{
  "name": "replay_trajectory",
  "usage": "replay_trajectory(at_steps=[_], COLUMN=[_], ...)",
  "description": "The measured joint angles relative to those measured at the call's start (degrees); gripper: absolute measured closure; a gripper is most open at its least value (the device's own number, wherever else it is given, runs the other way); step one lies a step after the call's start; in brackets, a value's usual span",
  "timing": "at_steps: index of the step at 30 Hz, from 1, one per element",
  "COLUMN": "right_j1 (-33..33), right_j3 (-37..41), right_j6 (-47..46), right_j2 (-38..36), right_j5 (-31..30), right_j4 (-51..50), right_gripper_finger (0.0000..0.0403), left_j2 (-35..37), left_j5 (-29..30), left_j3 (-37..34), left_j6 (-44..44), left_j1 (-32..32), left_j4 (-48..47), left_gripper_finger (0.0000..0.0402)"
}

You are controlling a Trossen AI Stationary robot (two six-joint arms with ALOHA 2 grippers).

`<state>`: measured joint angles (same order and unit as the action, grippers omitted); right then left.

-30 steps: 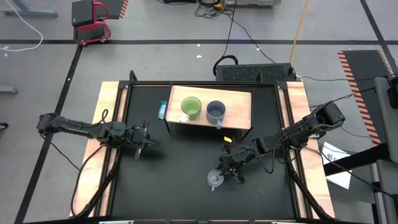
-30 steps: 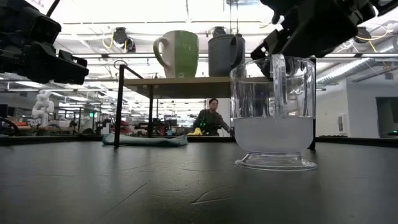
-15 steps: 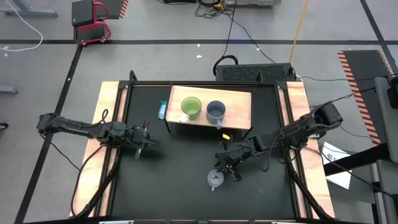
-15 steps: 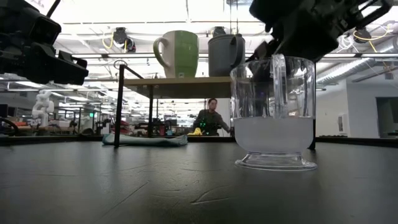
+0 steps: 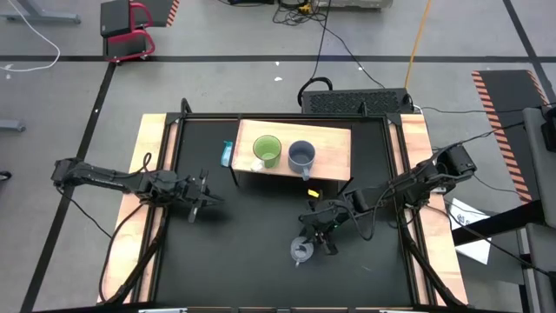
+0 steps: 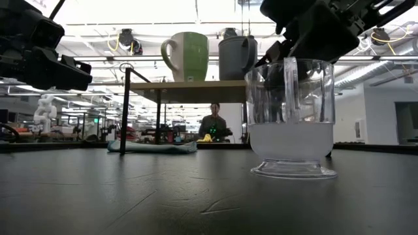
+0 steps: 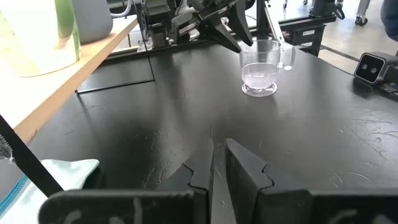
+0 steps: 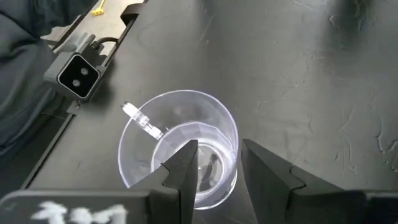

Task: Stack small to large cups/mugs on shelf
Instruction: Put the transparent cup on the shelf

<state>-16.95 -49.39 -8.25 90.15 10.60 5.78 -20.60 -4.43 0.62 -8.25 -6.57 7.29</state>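
Note:
The tan shelf (image 5: pixel 330 148) holds the lime-green mug (image 5: pixel 267 152) and the grey-blue mug (image 5: pixel 301 156), both upright on their bases. The clear glass cup (image 5: pixel 300 250) stands upright on the black tabletop near the front, and also shows in the low view (image 6: pixel 292 117). My right gripper (image 5: pixel 313 233) is open and hangs at the cup's rim (image 8: pixel 180 146). One finger is over the cup's mouth and the other is outside its wall. My left gripper (image 5: pixel 203 193) is shut and empty, above the table left of the shelf; it also shows in its wrist view (image 7: pixel 217 165). My right gripper comes at the glass cup from above, slanting from the table's right. One finger (image 8: pixel 186 165) reaches into the mouth and the other (image 8: pixel 264 171) stands outside the wall (image 8: pixel 234 142), on the side away from the handle (image 8: pixel 140 118). I cannot tell whether either finger touches the wall.
A teal cloth (image 5: pixel 227 155) lies by the shelf's left legs. A small yellow piece (image 5: pixel 317 193) lies in front of the shelf. A small camera block (image 8: pixel 78 74) sits at the table's near edge beside the cup. A person (image 6: pixel 210 124) sits far behind the table.
My right gripper has moved toward the table's left and down onto the glass cup, until its fingers stand on either side of the cup's wall. The cup has shifted slightly toward the table's right and stays upright.

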Motion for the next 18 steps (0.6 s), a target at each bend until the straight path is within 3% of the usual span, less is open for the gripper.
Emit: replay_trajectory(at_steps=[18], right_j1=[-0.2], right_j3=[-0.1], right_j6=[0.7], right_j2=[2.3], right_j5=[0.2], right_j4=[2.5], right_gripper_finger=[0.0287], left_j2=[0.0], left_j5=[0.0], left_j3=[0.0], left_j6=[0.1], left_j1=[0.0], left_j4=[-0.2], left_gripper_finger=[0.0360])
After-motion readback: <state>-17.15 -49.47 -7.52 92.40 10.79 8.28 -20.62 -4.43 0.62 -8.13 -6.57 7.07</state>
